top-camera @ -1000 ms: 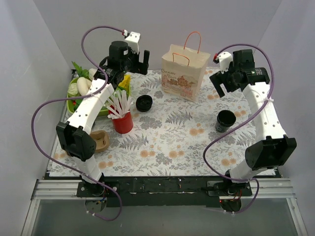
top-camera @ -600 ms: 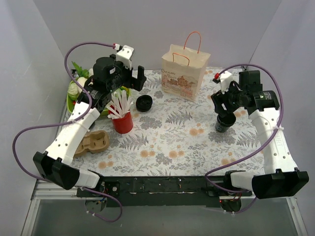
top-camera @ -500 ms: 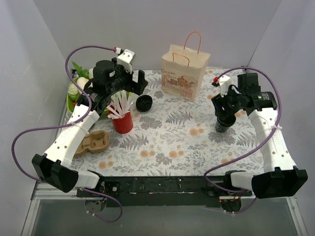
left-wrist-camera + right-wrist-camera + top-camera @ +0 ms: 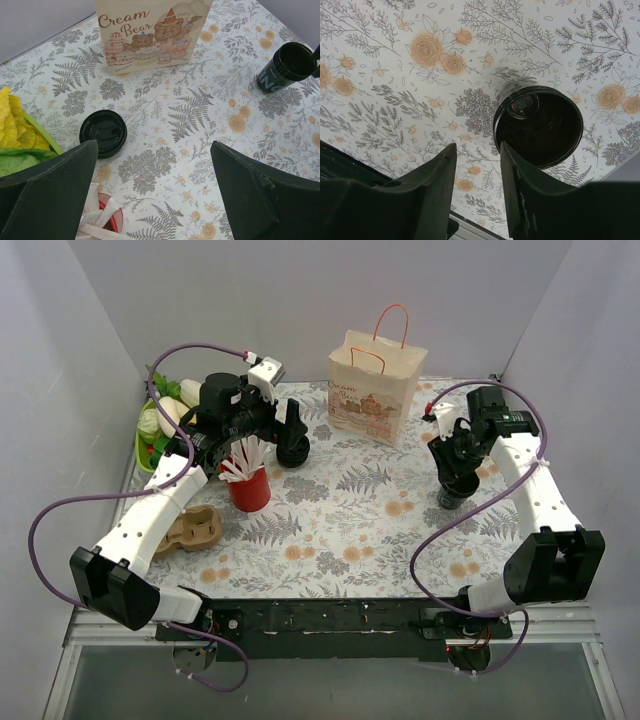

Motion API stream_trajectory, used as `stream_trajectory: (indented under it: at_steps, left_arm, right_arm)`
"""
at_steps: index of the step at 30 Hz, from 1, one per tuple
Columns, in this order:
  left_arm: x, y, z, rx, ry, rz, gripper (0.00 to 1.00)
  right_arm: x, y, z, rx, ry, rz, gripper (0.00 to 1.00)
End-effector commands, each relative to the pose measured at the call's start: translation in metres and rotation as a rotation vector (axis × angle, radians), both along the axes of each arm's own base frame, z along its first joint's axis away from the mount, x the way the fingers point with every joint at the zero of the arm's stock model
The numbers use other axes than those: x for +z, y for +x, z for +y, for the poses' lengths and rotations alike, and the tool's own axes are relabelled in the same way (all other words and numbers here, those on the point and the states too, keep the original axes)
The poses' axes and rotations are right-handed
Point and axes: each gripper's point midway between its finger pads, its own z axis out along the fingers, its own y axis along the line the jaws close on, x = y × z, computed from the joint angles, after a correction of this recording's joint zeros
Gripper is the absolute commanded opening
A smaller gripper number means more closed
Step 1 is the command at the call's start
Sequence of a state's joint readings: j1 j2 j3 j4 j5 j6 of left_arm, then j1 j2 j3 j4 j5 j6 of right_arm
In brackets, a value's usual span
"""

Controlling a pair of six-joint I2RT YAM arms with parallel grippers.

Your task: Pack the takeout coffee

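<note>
A loose black lid, lying on the surface [image 4: 350, 530] between the paper bag [image 4: 372, 390] and the red straw cup [image 4: 250, 488], is being overhung by the left gripper [image 4: 154, 147], whose fingers [image 4: 50, 200] are being held wide apart. For a clean pick the lid should be centred between them, since in the left wrist view it is sitting toward the left finger, and gripped by its sides. The right gripper [image 4: 477, 147] is being held above the lidless dark cup [image 4: 538, 125], its fingers only narrowly parted, seemingly gripping nothing.
</note>
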State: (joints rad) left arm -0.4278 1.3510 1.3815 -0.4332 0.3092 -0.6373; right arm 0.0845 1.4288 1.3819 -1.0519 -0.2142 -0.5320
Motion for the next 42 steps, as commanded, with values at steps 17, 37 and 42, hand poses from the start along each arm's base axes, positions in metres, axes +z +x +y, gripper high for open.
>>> stream_trajectory:
  at_steps: [17,37,42]
  left_arm:
    - [0.010,-0.003,-0.003,-0.021,-0.024,-0.012,0.98]
    - [0.004,-0.001,-0.004,-0.021,-0.019,-0.003,0.98]
    - [0.004,-0.001,-0.005,-0.023,-0.023,0.000,0.98]
  right_arm:
    - [-0.045,0.008,-0.017,-0.020,-0.050,0.113,0.37]
    - [-0.050,0.017,-0.019,-0.024,-0.050,0.137,0.15]
    - [-0.046,0.018,-0.021,-0.032,-0.059,0.133,0.17]
